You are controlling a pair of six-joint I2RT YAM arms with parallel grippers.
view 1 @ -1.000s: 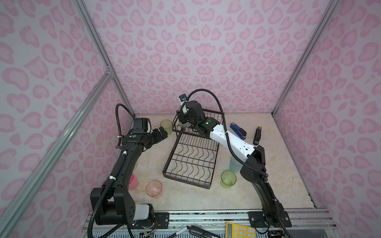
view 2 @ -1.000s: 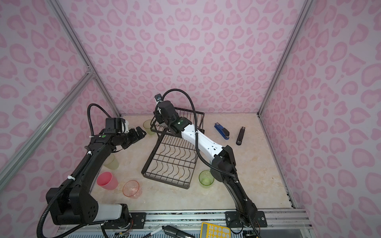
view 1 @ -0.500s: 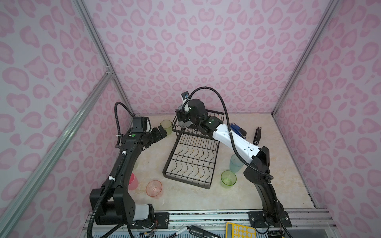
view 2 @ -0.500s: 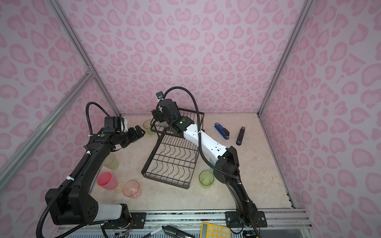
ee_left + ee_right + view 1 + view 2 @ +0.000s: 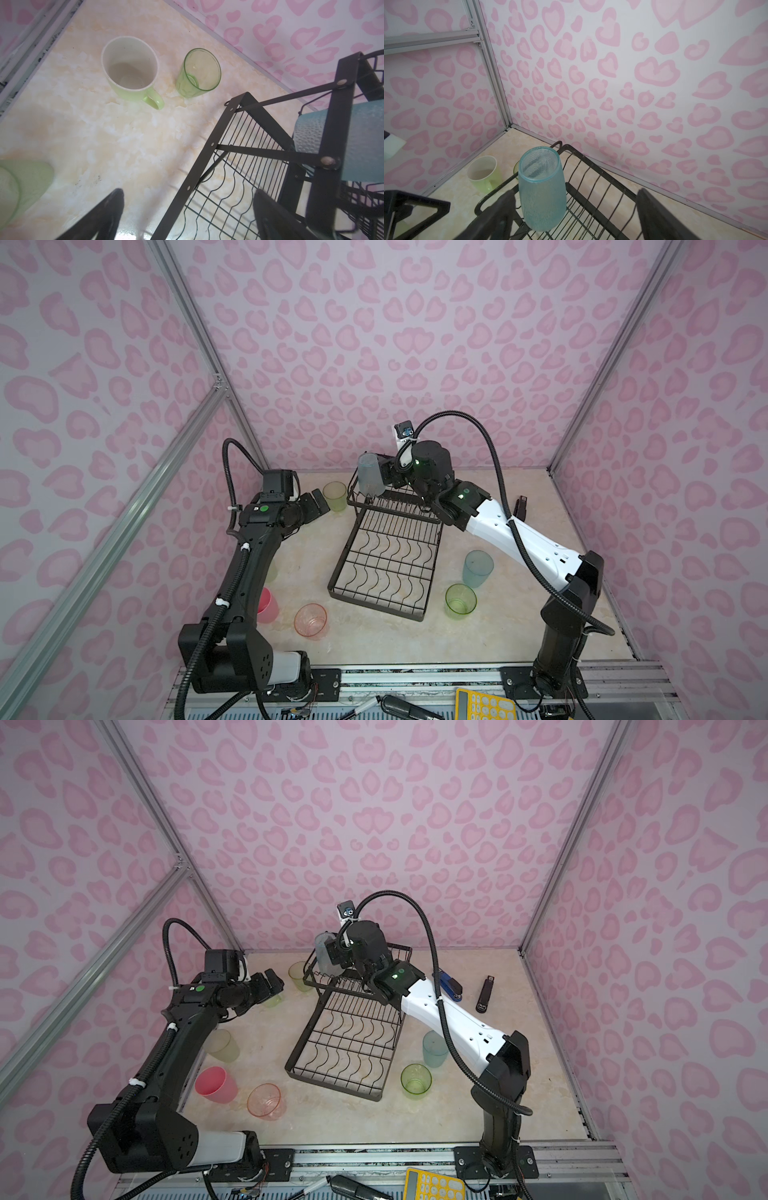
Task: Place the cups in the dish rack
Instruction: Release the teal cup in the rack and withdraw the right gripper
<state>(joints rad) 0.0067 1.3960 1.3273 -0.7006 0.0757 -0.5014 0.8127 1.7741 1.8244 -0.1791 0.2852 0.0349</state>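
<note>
Right wrist view: we see our right arm stretched over the dish rack's (image 5: 579,195) raised basket, right fingers (image 5: 500,209) spread wide, one just beside the blue cup (image 5: 542,191) standing in it. Our left fingers (image 5: 110,209) hover open and empty.

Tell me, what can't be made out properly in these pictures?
- Solid pink cup: in a top view, half hidden behind the left arm.
- Mug: clear in the left wrist view; in both top views the left hand covers nearly all of it.
- Greenish cup: left wrist view, blurred and cut off by the edge.
</note>
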